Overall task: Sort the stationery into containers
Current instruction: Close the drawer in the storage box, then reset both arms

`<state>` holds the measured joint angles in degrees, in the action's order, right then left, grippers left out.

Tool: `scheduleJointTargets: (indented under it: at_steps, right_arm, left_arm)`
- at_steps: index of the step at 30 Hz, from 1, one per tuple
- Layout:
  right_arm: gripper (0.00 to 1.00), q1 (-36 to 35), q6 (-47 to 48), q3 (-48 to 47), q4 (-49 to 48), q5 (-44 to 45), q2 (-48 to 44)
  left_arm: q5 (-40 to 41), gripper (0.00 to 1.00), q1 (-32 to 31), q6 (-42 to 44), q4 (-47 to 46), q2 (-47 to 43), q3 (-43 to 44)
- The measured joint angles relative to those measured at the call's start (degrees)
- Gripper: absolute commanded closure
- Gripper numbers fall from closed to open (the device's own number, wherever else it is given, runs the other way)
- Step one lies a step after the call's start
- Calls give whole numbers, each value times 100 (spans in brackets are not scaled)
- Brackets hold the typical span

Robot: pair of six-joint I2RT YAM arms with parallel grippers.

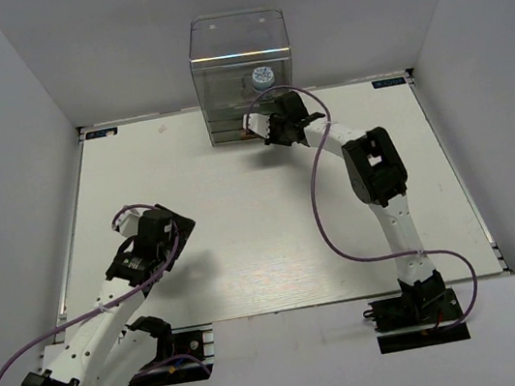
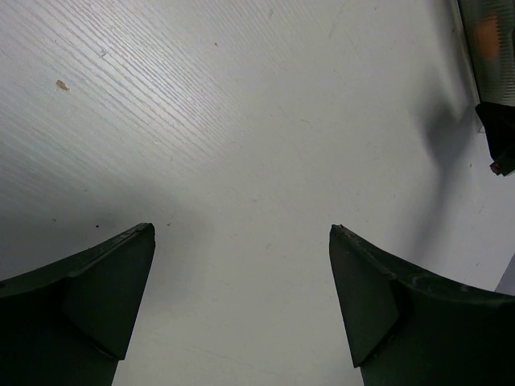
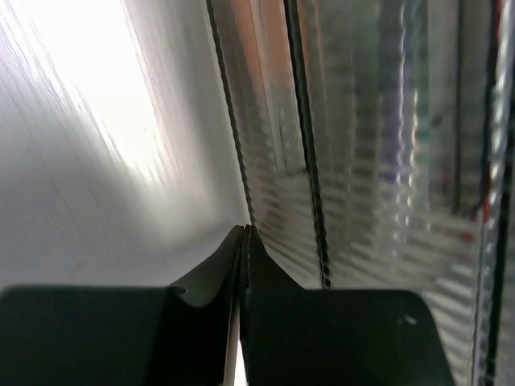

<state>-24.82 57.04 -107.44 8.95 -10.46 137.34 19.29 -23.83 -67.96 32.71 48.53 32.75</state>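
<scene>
The clear drawer cabinet (image 1: 242,63) stands at the table's far middle. A round blue-white roll (image 1: 262,80) shows through its wall. My right gripper (image 1: 260,134) is at the cabinet's lower front, shut, with nothing seen between its fingers. In the right wrist view its tips (image 3: 244,231) sit at the ribbed drawer fronts (image 3: 362,161), behind which blurred coloured items show. My left gripper (image 1: 173,228) is open and empty over bare table at the left. In the left wrist view its fingers (image 2: 113,281) stand wide apart. No loose pens or markers lie in view on the table.
The white table (image 1: 246,244) is walled by grey panels at left, back and right. In the left wrist view the cabinet's corner (image 2: 487,40) and part of the right gripper (image 2: 499,137) show at the upper right.
</scene>
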Motion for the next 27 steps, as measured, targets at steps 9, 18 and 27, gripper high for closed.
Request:
scheduleJointTargets:
  at_steps: [9, 18, 27]
  right_arm:
    - [10, 109, 125, 1668, 485, -1598, -1480]
    - [10, 72, -1274, 2931, 459, -2736, -3633]
    - [10, 118, -3276, 4059, -103, -1519, -4717]
  left_arm:
    - [-52, 1, 0, 81, -133, -72, 0]
    - [-597, 1, -44, 1032, -1427, -149, -7]
    - [-1543, 1, -57, 2350, -3034, -20, -7]
